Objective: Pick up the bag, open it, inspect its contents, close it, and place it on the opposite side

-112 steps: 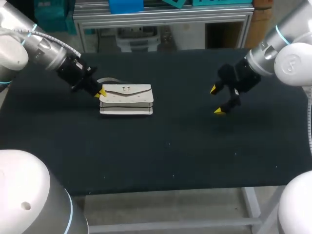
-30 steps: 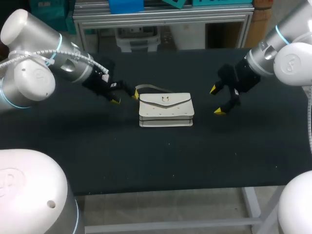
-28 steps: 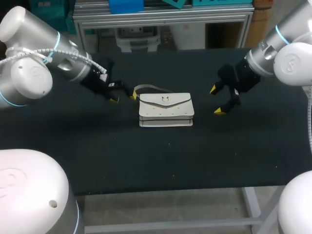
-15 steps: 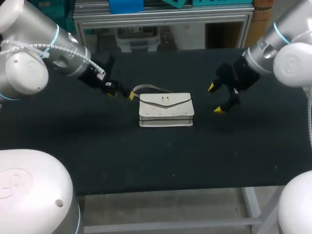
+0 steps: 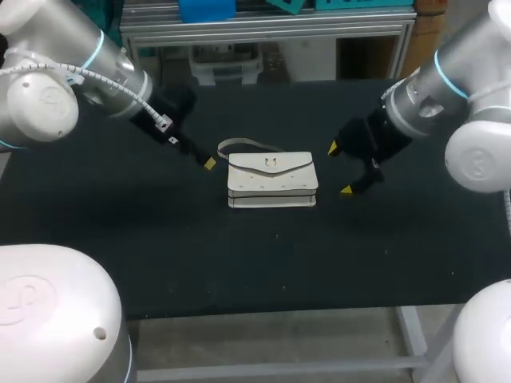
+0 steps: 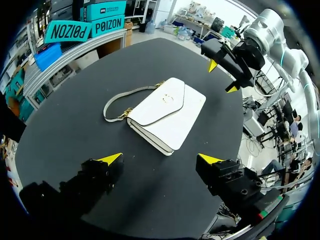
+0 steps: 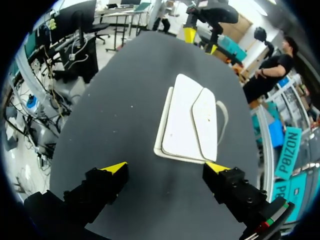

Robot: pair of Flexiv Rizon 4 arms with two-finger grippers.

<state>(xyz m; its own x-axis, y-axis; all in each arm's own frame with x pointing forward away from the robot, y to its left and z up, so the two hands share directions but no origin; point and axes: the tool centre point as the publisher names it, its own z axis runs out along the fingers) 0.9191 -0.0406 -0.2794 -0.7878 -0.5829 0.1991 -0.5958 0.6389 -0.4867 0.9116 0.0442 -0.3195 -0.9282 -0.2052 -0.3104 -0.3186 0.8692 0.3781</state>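
The white bag (image 5: 272, 179) was found lying flat near the middle of the black table (image 5: 239, 255), with its flap (image 5: 271, 163) turned upward and closed over the front. Its thin strap (image 5: 239, 144) was laid in a loop on the tabletop at the far corner on the left arm's side. The left gripper (image 5: 196, 154) was held just beside that end of the bag, close to the strap, without touching either; only one of its yellow tips could be made out from the head view. In the left wrist view the left gripper (image 6: 160, 159) was seen with its fingers spread wide and nothing held between them, the bag (image 6: 167, 112) lying ahead of them and apart, the strap (image 6: 117, 102) curled beside it. The right gripper (image 5: 341, 169) was placed near the opposite end of the bag, clear of it, its two yellow tips set well apart and nothing gripped. From the right wrist view the right gripper (image 7: 165, 167) was likewise shown widely parted and empty, with the bag (image 7: 190, 120) ahead of the fingers on the table and the left gripper (image 7: 200, 41) seen beyond the bag's far end.
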